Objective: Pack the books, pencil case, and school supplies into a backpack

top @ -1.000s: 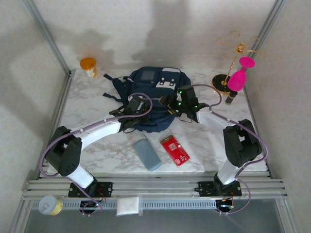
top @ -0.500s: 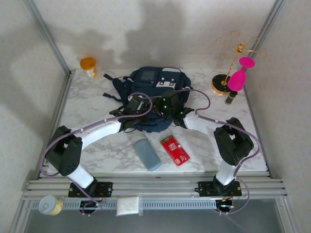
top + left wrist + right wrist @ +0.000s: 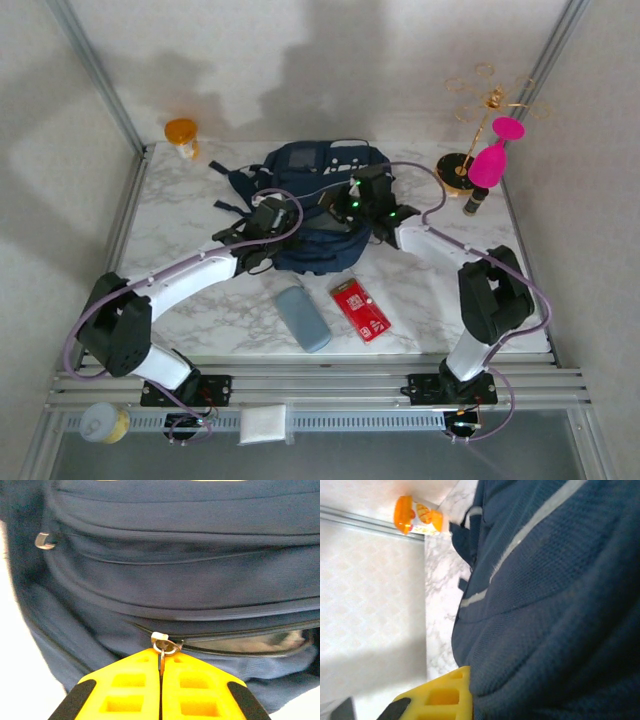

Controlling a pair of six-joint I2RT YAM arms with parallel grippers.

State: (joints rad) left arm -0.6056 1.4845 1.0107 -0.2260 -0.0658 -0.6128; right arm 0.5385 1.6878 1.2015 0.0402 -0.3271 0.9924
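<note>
You are at the opening step: the backpack (image 3: 310,252) lies on the table (image 3: 430,300) between the two arms, and nothing on the near side has gone in yet. The pencil case (image 3: 303,318) and the red packet (image 3: 361,310) lie side by side near the front edge, close together but not touching, and apart from the backpack.

Your left gripper (image 3: 161,656) is clamped shut on the zip pull (image 3: 161,644), the metal tab pinched between the yellow fingers. To the right of the pull the zip stands parted, and something pale shows in the slit; you cannot tell what it is. To the left of the pull the teeth look closed.

Your right gripper (image 3: 352,203) is closed on the backpack's upper side. In its wrist view one yellow finger (image 3: 445,695) presses against the navy cloth and the other is hidden, so judge it as a pinch on a fold of cloth, not a sure hold.

The next move likely calls for drawing the pull along the zip line while the right arm holds the bag against that pull. Keep the tug in line with the teeth; a sideways pull may slip the tab or drag the whole bag.
</note>
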